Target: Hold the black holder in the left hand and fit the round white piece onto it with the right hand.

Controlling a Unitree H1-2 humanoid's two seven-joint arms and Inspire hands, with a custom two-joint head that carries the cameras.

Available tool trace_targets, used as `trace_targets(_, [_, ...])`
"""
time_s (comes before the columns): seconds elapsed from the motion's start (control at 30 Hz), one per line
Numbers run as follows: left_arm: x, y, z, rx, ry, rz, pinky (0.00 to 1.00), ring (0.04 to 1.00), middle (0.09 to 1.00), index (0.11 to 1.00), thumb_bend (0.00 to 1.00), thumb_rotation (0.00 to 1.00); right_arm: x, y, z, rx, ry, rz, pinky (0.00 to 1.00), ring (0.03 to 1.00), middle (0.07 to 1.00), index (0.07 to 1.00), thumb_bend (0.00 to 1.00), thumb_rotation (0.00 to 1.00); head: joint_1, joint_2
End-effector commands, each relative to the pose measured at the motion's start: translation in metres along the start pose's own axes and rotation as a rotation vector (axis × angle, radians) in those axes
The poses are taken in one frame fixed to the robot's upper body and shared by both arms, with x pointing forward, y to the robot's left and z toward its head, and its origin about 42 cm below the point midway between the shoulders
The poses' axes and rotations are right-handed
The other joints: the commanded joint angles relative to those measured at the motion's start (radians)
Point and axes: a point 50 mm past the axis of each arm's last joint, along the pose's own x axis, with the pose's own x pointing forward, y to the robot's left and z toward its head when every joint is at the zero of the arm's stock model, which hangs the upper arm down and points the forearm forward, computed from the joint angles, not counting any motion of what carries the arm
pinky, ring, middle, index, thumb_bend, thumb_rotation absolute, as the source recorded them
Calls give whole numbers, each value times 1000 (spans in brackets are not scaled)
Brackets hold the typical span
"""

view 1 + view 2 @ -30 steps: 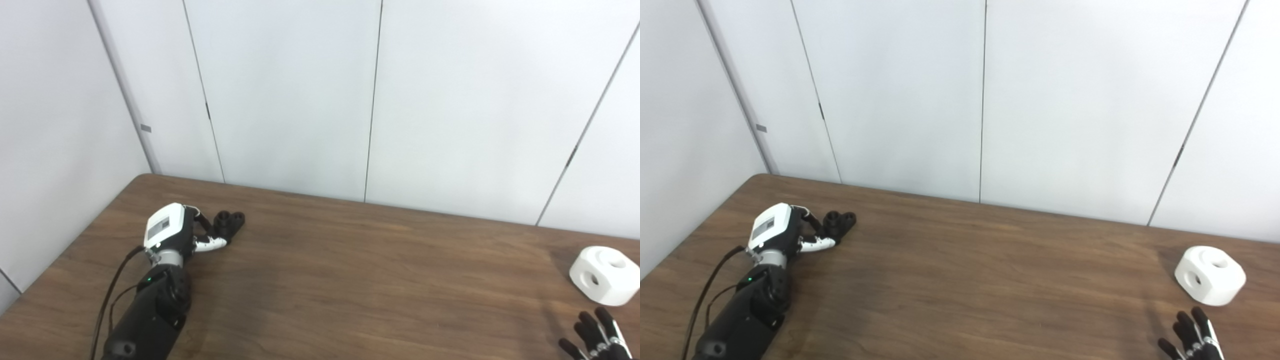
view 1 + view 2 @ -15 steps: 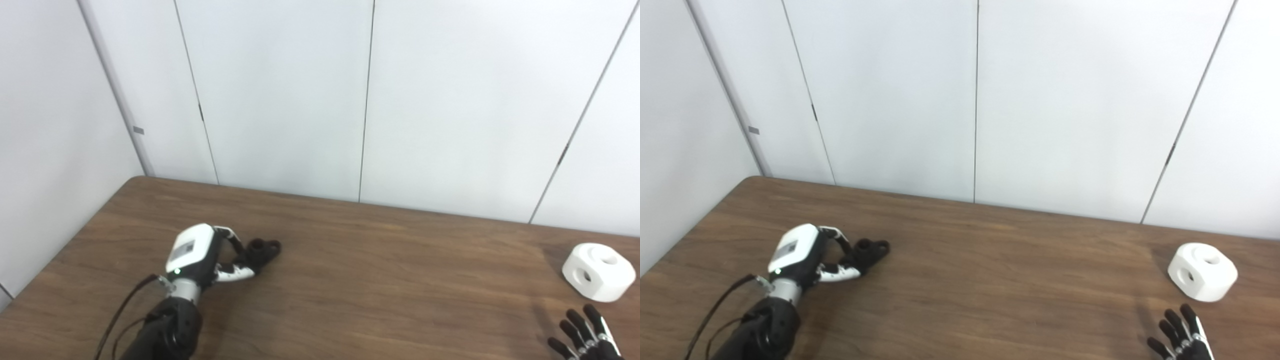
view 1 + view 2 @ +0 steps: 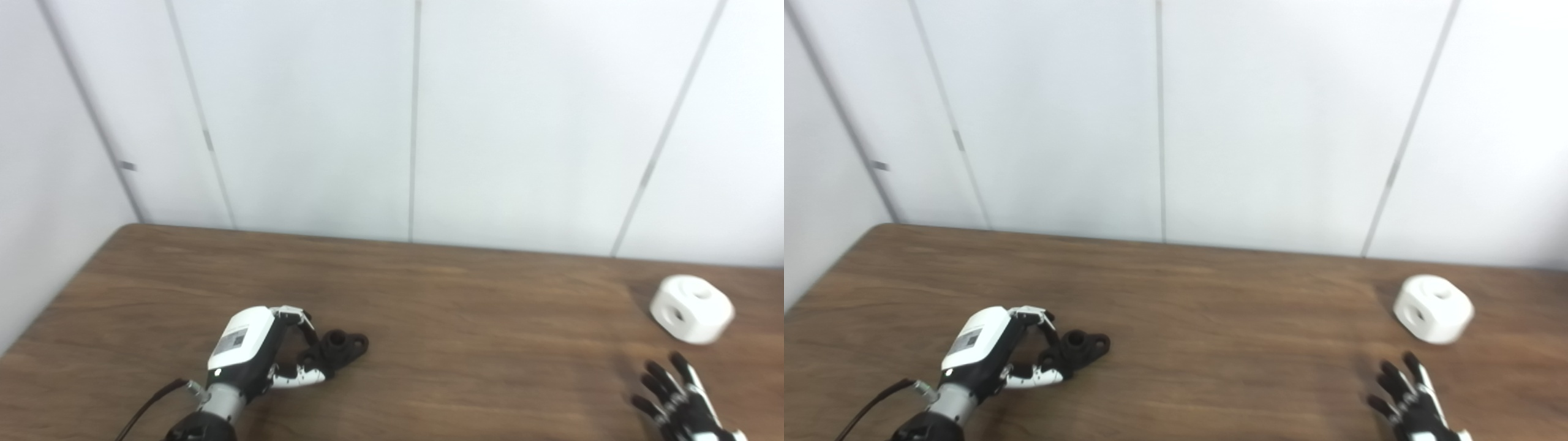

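The left hand point(image 3: 257, 352) is gripping the black holder point(image 3: 340, 348) low over the tabletop point(image 3: 465, 343) toward its left edge. The right hand point(image 3: 680, 404) is waiting, fingers spread and empty; the round white piece point(image 3: 692, 308) is sitting just beyond it, near the right edge.

Black holder point(image 3: 340, 348), white round piece point(image 3: 692, 308) – slightly blurred, dark brown wood-grain table point(image 3: 465, 318), pale grey wall panels point(image 3: 306, 116)

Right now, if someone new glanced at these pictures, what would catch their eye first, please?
Probably the left hand at the table's near left, its fingers closed around the black holder. Next, the round white piece sitting alone at the far right, with the right hand open and spread just in front of it, not touching it.
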Motion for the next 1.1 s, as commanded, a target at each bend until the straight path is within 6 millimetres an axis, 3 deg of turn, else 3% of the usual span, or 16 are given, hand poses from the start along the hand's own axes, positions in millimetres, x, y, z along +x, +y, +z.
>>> trace_targets(0.0, [-5,2,14,8,-74,-4,741,827,772,485,518,52,-6,7,-2,16,14,-5,823,927,922,987,640,879,-5,10])
trace_targets(0.3, [-26,-12,37,-2,-176,-85,758,843,779,485,517,52,-3,18,10,27,23,-4,816,929,924,991,611,875,-57,67])
trace_targets(0.67, [-48,-35,56,-43,-268,-158,918,850,777,485,517,53,1,23,18,28,28,-4,843,940,933,992,618,883,-89,110])
trace_targets(1.07, [-64,-69,78,-80,-327,-205,915,865,783,486,516,56,2,20,26,5,24,-14,835,922,919,994,626,894,-114,146])
